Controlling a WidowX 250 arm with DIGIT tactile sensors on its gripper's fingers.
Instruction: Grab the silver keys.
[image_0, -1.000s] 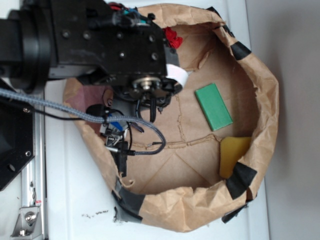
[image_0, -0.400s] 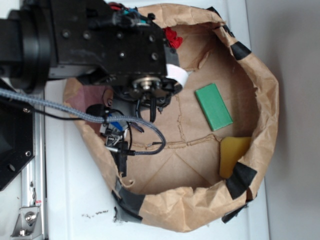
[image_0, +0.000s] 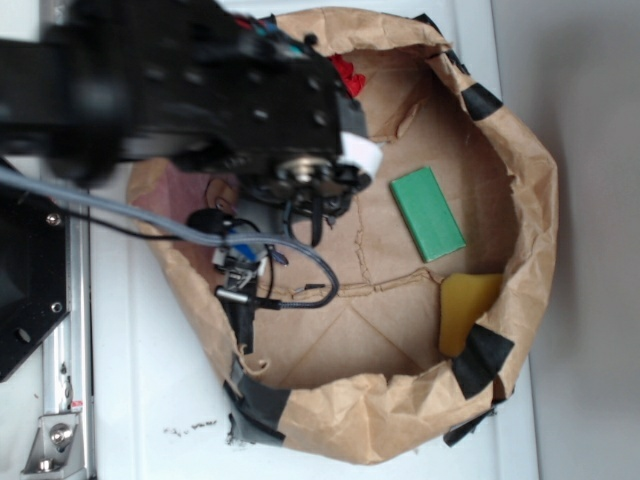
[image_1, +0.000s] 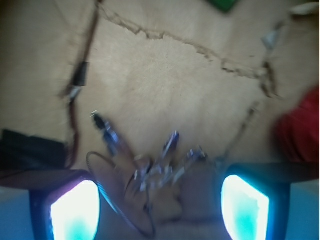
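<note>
**Jaws wide over the keys**

Gripper (image_1: 159, 202) spread open, glowing fingertips (image_1: 75, 212) either side of the silver keys (image_1: 150, 165), fanned on the brown paper between them, ring looping low; contact hard to judge through the blur. Dark paper seam trailing left, something red (image_1: 300, 132) at right. Beyond, paper bag wall (image_0: 530, 180) ringing a green block (image_0: 427, 213) and yellow piece (image_0: 465, 310). Overhead, arm (image_0: 200, 90) partly hiding the keys.
</note>
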